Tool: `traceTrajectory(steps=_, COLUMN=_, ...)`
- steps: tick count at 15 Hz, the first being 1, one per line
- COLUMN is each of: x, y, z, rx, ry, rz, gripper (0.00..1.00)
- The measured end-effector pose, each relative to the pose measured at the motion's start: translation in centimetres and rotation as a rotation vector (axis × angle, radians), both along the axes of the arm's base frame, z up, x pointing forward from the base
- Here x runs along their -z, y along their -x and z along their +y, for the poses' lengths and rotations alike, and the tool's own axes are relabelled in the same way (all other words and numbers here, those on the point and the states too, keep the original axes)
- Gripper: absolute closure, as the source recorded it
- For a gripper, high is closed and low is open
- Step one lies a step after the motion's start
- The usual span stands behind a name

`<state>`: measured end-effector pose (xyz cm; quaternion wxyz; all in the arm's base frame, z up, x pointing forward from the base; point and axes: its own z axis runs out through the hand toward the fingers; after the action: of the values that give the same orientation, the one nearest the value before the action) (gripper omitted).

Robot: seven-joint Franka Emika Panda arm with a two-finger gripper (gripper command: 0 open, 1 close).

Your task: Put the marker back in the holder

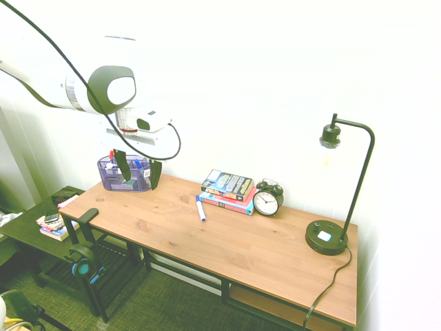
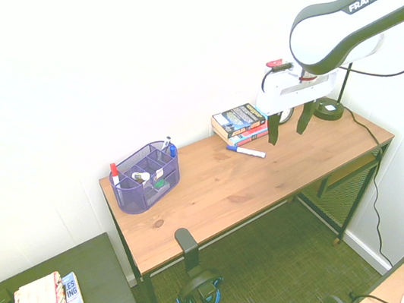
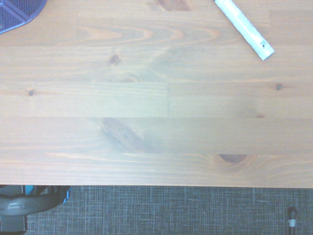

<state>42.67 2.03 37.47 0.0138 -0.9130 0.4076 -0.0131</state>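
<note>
On the counter [image 2: 235, 197]: marker [image 2: 246, 151] lying beside books [image 2: 238, 120], outside holder [image 2: 144, 176]. Jaws [image 2: 288, 130] open, empty, above. Pickup and placing both remain.

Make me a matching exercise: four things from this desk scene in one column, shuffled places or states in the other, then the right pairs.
1. marker
2. holder
3. alarm clock
4. end effector

A. purple mesh, with pens in it
B. open, above the desk
C. lying flat on the wood by the books
D. black, with a round white face

Pairs: 1-C; 2-A; 3-D; 4-B
</note>
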Motion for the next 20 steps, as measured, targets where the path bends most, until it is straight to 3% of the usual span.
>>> traceTrajectory(steps=6, x=0.5, y=-1.4, z=-2.2, rx=-0.051, ry=-0.016, rz=-0.085, gripper=0.00)
traceTrajectory(steps=10, x=6.9, y=-3.9, z=-4.2, rx=-0.173, ry=-0.079, rz=-0.144, gripper=0.00)
traceTrajectory(steps=14, x=12.8, y=-8.6, z=-5.8, rx=-0.295, ry=-0.059, rz=-0.211, gripper=0.00)
traceTrajectory(steps=17, x=15.2, y=-11.9, z=-7.3, rx=-0.333, ry=-0.066, rz=-0.259, gripper=0.00)
traceTrajectory(steps=20, x=16.8, y=-14.3, z=-8.9, rx=-0.303, ry=-0.095, rz=-0.281, gripper=0.00)
